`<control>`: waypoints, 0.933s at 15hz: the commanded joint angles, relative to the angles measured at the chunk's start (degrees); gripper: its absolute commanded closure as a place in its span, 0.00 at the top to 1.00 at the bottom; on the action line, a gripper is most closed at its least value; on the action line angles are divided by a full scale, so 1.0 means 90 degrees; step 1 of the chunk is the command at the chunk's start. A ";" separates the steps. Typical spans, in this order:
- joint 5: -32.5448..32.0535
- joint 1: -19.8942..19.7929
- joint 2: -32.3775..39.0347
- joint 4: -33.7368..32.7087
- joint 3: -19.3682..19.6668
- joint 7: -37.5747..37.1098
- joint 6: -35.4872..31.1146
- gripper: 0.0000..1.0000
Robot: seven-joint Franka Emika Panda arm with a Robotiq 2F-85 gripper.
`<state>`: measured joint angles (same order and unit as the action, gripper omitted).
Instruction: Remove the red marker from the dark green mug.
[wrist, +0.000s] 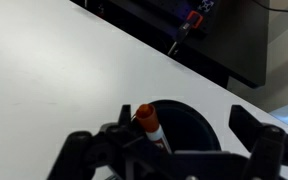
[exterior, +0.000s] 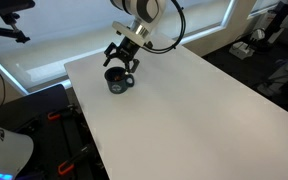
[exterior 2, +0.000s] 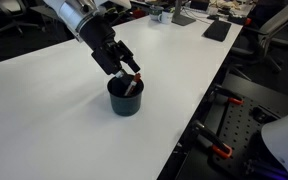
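Directly beneath the claw [exterior: 122, 66] the mug [exterior: 118, 82] stood upright on the white worktop [exterior: 194, 110], its dark mouth facing up toward the fingers. The claw's jaws were spread wide apart and gripped nothing. In the wrist view its two dark fingers [wrist: 79, 150] flanked the mug [wrist: 194, 118], one on each side, with the round opening between them.

The marker [wrist: 149, 125] stood inside the mug, leaning against the rim on the side nearer one finger. Its red end poked above the rim and a paler stretch ran down into the dark interior.

In an exterior view the claw [exterior 2: 130, 74] hung just above the mug [exterior 2: 125, 100], with its fingertips close to the marker [exterior 2: 132, 84]. Whether a fingertip touched the marker could not be told from that angle. The marker's upper end slanted up toward the claw from within the mug.

Around the mug the worktop [exterior 2: 54, 110] was plain white, and the mug sat not far from one of its edges.
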<state>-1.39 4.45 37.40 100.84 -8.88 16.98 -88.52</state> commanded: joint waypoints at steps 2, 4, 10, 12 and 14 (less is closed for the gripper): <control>0.0080 -0.0079 0.0068 -0.0109 -0.0005 0.0218 -0.0084 1.00; 0.0103 -0.0102 0.0075 -0.0120 -0.0001 0.0209 -0.0078 1.00; 0.0367 -0.0233 0.0177 -0.0158 0.0014 0.0159 -0.0019 0.99; 0.0486 -0.0289 0.0199 -0.0141 0.0018 0.0171 -0.0037 0.93; 0.0546 -0.0333 0.0210 -0.0129 0.0025 0.0169 -0.0042 0.85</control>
<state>1.81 1.93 38.84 100.33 -8.87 17.95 -88.93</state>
